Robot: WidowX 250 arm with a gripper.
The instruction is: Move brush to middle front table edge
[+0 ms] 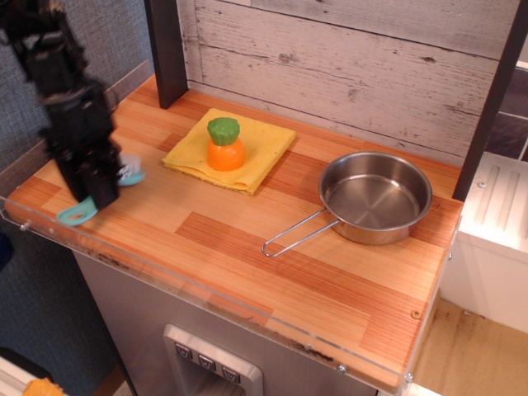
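The teal brush (79, 214) is at the left end of the wooden table (247, 247), its loop handle showing below my gripper and its bristle end (130, 175) to the gripper's right. My black gripper (99, 191) is shut on the brush's middle and looks blurred with motion. The brush seems to sit at or just above the table surface near the front-left edge.
A yellow cloth (247, 153) with an orange and green toy vegetable (224, 145) lies at the back centre. A steel pan (375, 198) with a wire handle (293, 235) stands at the right. A clear acrylic rim (206, 301) runs along the front edge.
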